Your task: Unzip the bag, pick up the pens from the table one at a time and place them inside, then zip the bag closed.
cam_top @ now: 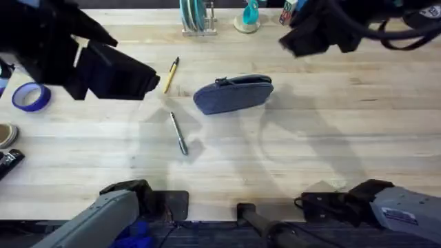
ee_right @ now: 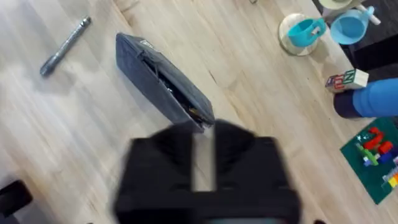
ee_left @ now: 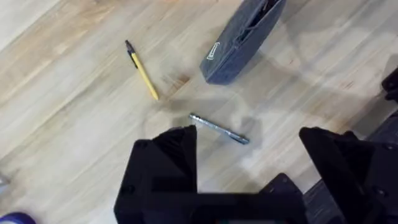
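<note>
The bag (cam_top: 233, 94) stands mid-table, soft and light; 2 pens (cam_top: 178, 133) lie left of it, slim, stiff, best pinched mid-shaft. The left gripper (ee_left: 249, 163) hangs spread and empty; the right gripper (ee_right: 203, 163) nearly closed, empty.

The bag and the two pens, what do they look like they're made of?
The bag: blue-grey woven fabric, matte, with a soft sagging shape. The yellow pen: probably plastic, smooth yellow barrel with one dark end. The silver pen: seemingly metal, grey with a slight sheen.
</note>
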`<move>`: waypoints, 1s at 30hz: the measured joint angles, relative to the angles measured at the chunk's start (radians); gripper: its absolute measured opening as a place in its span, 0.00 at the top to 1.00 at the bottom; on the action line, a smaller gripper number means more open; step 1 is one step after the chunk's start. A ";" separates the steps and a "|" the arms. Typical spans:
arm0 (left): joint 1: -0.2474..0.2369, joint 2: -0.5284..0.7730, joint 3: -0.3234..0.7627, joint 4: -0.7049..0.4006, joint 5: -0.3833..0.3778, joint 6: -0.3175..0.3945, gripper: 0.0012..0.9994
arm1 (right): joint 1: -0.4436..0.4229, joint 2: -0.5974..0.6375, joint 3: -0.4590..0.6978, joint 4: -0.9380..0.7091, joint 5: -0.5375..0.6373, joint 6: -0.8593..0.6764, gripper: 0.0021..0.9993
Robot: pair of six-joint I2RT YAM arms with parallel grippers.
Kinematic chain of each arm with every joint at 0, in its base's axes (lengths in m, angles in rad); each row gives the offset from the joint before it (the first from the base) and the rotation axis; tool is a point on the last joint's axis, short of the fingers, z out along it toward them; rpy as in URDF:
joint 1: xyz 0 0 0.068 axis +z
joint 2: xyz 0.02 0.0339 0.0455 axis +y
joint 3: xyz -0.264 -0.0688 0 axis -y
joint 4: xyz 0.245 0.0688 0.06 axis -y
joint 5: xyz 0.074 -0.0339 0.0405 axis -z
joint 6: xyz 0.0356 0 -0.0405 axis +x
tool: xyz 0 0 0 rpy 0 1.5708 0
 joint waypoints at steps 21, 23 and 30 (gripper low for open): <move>0.000 -0.017 0.003 -0.031 -0.018 -0.037 0.00 | -0.006 0.171 0.215 -0.276 0.003 -0.118 0.97; 0.000 -0.017 0.003 -0.031 -0.018 -0.037 0.00 | -0.006 0.179 0.215 -0.278 0.003 -0.141 0.97; 0.000 -0.017 0.003 -0.031 -0.018 -0.037 0.00 | -0.006 0.198 0.217 -0.278 0.003 -0.243 0.97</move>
